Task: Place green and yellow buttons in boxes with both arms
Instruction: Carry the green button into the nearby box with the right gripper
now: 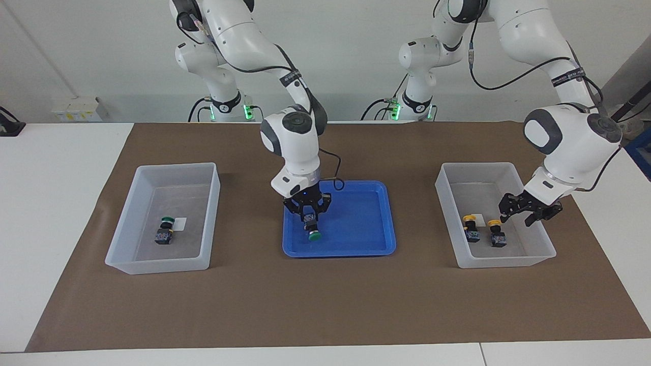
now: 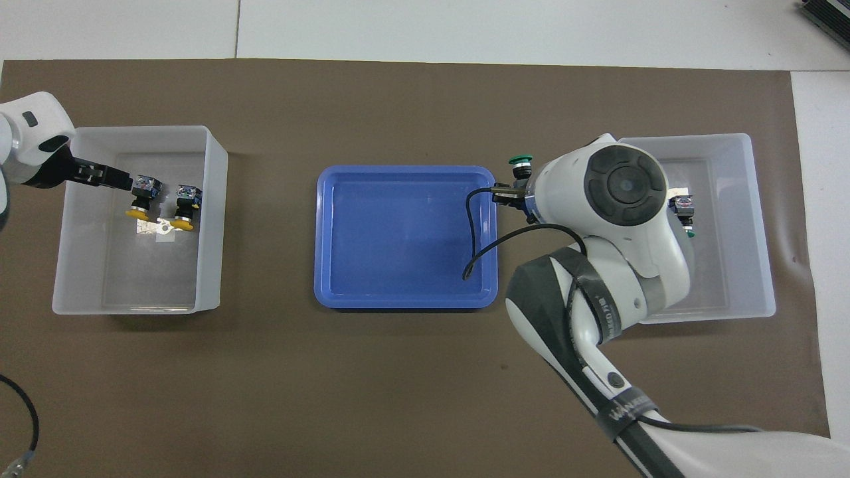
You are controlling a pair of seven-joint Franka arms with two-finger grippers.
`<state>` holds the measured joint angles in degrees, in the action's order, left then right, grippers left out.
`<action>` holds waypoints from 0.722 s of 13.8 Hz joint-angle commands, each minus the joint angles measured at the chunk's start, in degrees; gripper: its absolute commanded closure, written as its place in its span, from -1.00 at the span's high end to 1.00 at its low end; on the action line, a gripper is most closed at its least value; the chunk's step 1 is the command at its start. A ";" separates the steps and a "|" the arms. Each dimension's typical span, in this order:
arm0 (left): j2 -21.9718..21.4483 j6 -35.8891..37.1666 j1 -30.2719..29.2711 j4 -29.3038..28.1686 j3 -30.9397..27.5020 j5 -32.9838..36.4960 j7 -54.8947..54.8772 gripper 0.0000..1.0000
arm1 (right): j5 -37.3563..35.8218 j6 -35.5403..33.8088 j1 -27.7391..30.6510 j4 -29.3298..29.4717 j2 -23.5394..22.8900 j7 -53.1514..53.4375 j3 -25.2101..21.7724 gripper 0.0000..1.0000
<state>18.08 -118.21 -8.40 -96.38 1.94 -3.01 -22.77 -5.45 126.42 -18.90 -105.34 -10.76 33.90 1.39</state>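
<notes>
The right gripper (image 1: 307, 216) is pinching a green button (image 1: 315, 235) above the blue tray (image 1: 366, 239) and should be carrying it level, clearing the rim of the box (image 1: 175, 165) at the table's right-arm end, while the left gripper (image 1: 529, 211), fingers spread, is hanging over the yellow buttons (image 1: 470, 227).
</notes>
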 commanded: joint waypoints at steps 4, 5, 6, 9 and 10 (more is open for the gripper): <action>-1.12 20.00 1.98 12.43 -0.45 2.04 1.57 0.64 | 0.79 -2.84 13.34 -7.06 8.73 -12.08 0.54 -1.00; -1.20 23.61 2.85 14.62 -0.28 3.26 4.54 0.64 | 0.88 -2.67 15.10 -9.25 9.78 -14.97 0.54 -1.00; -1.29 26.34 4.52 16.21 -0.19 4.84 6.66 0.65 | 0.97 -1.62 16.69 -11.54 10.58 -17.00 0.54 -1.00; -6.11 29.70 7.69 16.67 0.08 5.82 9.14 0.69 | 1.58 2.41 19.33 -15.41 10.06 -20.09 0.54 -1.00; -7.95 30.06 7.78 16.67 0.25 5.39 9.23 0.70 | 1.67 4.78 20.12 -17.17 9.80 -21.58 0.54 -1.00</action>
<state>14.11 -90.36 -1.43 -79.52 2.35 1.41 -14.68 -5.10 126.84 -0.59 -117.90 -2.12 15.35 1.13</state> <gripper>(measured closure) 0.154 0.590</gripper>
